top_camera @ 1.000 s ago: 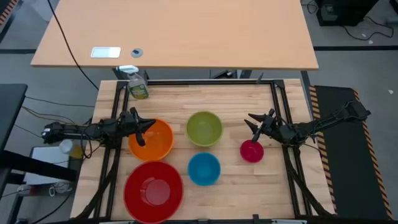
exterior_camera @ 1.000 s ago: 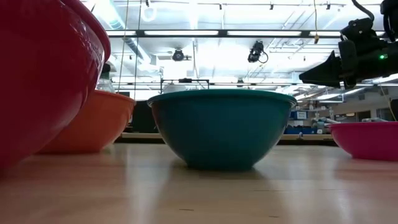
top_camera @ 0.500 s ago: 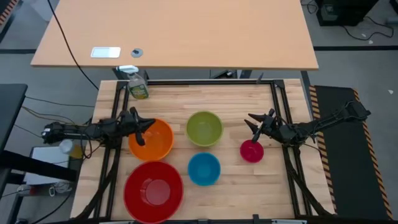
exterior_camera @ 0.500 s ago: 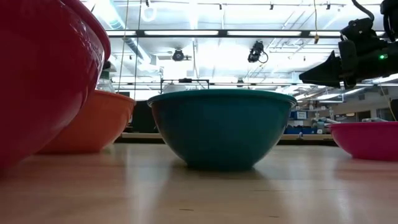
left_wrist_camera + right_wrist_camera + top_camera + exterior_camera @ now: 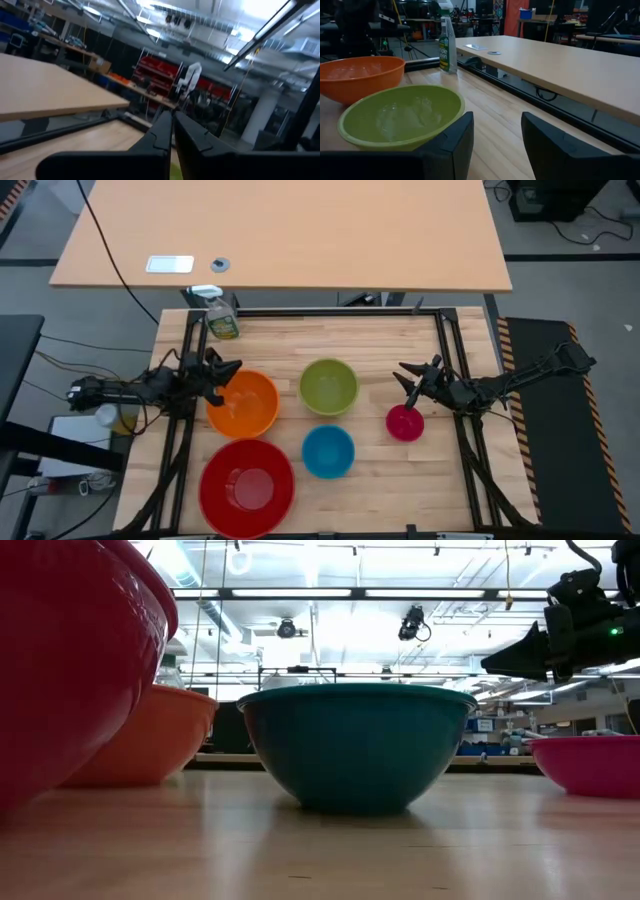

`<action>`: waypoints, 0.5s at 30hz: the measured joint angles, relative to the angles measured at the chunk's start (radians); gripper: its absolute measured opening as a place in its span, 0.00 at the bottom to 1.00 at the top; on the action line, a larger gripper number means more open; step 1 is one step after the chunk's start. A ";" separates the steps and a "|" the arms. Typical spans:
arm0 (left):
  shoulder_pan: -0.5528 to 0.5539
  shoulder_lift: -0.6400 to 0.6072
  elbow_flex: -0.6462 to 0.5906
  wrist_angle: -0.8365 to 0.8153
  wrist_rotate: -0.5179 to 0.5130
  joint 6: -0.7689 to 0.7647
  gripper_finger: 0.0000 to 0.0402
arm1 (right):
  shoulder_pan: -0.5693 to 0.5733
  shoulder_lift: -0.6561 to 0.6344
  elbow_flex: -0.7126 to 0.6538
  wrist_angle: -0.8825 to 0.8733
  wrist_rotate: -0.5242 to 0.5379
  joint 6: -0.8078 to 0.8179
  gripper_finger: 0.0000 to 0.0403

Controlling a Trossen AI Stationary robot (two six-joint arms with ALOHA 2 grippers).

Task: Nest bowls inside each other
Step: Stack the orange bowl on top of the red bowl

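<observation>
Five bowls stand apart on the wooden table, each on its base: orange (image 5: 248, 404), green (image 5: 328, 386), blue (image 5: 328, 451), big red (image 5: 247, 487) and small pink (image 5: 405, 423). My left gripper (image 5: 232, 369) is shut and holds nothing; it hovers over the orange bowl's left rim with its fingers (image 5: 172, 125) tipped up toward the room. My right gripper (image 5: 404, 376) is open and level, just beyond the pink bowl's far side, facing the green bowl (image 5: 400, 117). The low view shows the blue bowl (image 5: 355, 745) in the middle and my right gripper (image 5: 520, 655) high at the right.
A spray bottle (image 5: 222, 320) stands at the table's far left corner. A black frame rail (image 5: 330, 313) runs along the far edge. A larger tan desk (image 5: 280, 230) lies beyond it. Bare wood shows between the green and pink bowls.
My left gripper has tipped its fingers upward, rolled a little and risen slightly over the orange bowl's left rim, staying shut. The bowls and my right gripper have kept still.
</observation>
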 joint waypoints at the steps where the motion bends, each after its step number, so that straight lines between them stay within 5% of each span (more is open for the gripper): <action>1: 0.000 0.000 0.000 0.014 0.000 -0.006 0.06 | 0.000 0.000 0.000 0.000 0.000 0.000 0.43; 15: 0.000 0.000 0.000 0.060 -0.017 -0.201 0.06 | 0.000 0.000 0.000 0.000 0.000 0.000 0.43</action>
